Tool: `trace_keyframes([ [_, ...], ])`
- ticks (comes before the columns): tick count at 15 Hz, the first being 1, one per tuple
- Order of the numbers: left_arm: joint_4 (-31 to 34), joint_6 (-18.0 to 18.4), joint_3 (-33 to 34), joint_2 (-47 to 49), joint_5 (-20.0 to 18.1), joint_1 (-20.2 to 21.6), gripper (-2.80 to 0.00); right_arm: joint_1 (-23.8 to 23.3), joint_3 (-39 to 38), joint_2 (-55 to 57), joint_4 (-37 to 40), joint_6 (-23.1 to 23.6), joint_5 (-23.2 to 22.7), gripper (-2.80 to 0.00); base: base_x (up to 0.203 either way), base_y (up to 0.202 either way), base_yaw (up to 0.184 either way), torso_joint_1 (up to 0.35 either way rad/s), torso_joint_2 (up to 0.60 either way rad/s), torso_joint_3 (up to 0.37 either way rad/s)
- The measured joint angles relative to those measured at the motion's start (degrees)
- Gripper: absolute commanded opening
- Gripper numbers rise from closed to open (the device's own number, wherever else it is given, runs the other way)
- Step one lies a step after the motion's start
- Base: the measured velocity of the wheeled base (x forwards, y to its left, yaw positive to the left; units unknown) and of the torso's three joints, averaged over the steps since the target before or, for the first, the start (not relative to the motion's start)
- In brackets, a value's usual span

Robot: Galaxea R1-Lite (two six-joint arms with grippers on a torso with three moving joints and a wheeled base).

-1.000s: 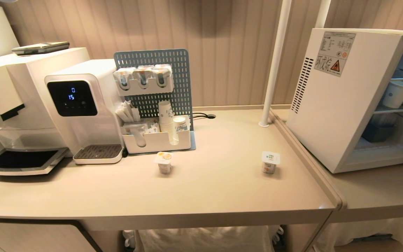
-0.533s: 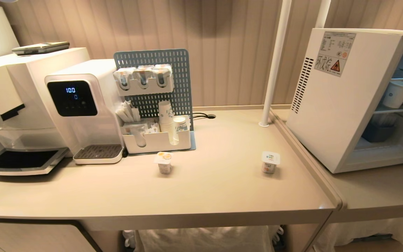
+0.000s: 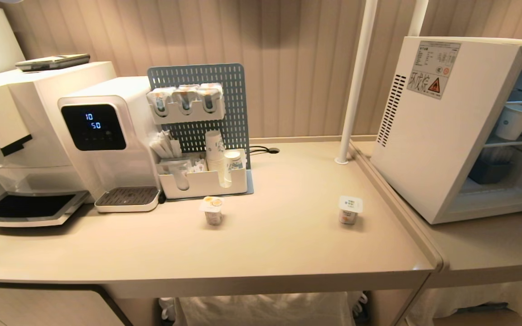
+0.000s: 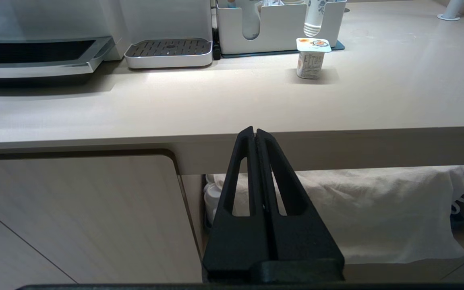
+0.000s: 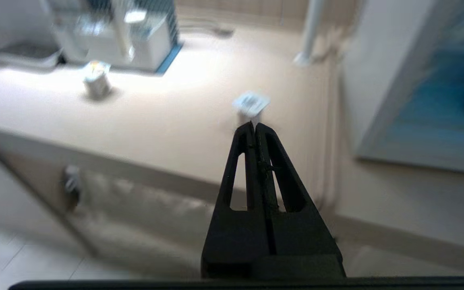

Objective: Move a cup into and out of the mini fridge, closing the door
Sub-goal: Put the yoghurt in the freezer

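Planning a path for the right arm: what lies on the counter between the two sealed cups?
Nothing: in the head view the counter is bare between the left sealed cup and the right sealed cup.

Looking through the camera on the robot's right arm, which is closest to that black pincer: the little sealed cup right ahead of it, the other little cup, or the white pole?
From the shut right gripper, hanging off the counter's front edge:
1. The sealed cup with the white lid, straight ahead of the tips.
2. The white pole, behind that cup, beside the mini fridge.
3. The second sealed cup, off toward the white organiser.
The last two are nearly too close to call.
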State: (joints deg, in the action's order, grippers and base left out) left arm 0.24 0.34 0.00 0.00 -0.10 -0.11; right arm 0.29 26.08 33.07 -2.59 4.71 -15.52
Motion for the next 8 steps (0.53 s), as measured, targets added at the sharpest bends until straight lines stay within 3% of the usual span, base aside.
trace_keyframes([
  [4,0.00,-0.05,0.00,0.00,0.00,0.01,-2.80,0.20,-7.53,27.56,-17.80,-0.11,-8.60,-2.80,0.000,0.000,0.000,0.000,0.00,0.000],
  [7,0.00,-0.04,0.00,0.00,0.00,0.01,-2.80,0.23,-11.28,52.67,-37.92,1.95,-10.28,-2.80,0.000,0.000,0.000,0.000,0.00,0.000],
  [8,0.00,-0.04,0.00,0.00,-0.01,0.01,-2.80,0.42,-11.83,62.10,-45.96,2.92,-9.44,0.00,0.000,0.000,0.000,0.000,0.00,0.000],
])
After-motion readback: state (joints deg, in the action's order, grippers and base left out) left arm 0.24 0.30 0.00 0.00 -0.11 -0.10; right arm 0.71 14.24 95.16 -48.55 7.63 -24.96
